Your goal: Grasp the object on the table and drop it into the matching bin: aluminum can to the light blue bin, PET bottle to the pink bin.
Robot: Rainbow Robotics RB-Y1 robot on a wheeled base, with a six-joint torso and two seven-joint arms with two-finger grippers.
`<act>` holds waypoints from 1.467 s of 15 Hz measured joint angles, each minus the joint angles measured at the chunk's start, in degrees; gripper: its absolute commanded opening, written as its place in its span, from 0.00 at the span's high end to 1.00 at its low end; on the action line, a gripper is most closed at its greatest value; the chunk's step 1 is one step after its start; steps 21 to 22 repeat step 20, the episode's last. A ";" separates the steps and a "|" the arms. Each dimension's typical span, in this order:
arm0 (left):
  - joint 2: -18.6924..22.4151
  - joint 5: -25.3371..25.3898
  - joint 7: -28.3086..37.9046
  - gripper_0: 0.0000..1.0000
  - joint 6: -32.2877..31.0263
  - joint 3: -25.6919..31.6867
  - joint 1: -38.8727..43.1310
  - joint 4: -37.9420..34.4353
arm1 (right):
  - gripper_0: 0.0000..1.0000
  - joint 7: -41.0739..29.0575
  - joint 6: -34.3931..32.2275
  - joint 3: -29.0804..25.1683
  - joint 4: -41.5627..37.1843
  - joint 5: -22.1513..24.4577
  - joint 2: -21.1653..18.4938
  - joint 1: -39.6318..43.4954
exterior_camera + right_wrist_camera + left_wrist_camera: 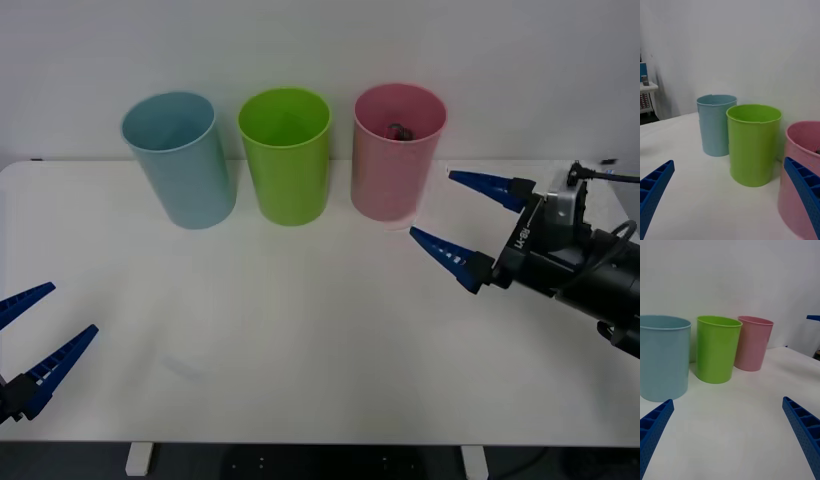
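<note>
I am holding my right gripper (462,226) just beside the pink bin (392,170), toward the table's (300,340) right edge, with its blue fingers spread wide and nothing between them. In my right wrist view the pink rim (805,135) is sitting close against one finger, so I am nearly brushing that wall. My left gripper (30,345) is waiting above the table's front left corner, fingers also apart and empty.

Inside the pink bin I am seeing a small dark shape (399,131) showing just over the rim at the front; I am judging it to be the PET bottle's cap, though too little is visible to be sure. The white tabletop in front of the three bins is carrying nothing else I can pick out. So I am reading the drop as made and the step in hand as clearing away from the bin.

To do that well, I am thinking of drawing the right arm back toward the right edge and slightly upward, keeping the fingers open so they are not hooking the rim, and moving slowly enough that a graze is not tipping the pink bin into the lime green bin (285,160) beside it. The light blue bin (180,160) is standing at the far left of the row, well apart from my path.
</note>
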 measured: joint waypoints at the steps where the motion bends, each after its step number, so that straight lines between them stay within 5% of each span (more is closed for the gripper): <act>1: 0.00 0.00 0.00 0.00 0.00 0.00 0.00 0.00 | 0.00 0.67 -1.64 -0.84 0.00 0.00 0.00 0.99; 9: 0.00 0.00 0.00 0.00 0.00 0.00 0.00 0.00 | 0.00 4.03 -13.71 -8.52 0.01 3.60 -0.13 9.22; 22: 0.00 0.00 0.00 0.00 0.00 0.00 0.00 0.00 | 0.00 5.52 -18.96 -12.90 0.01 4.39 0.34 15.20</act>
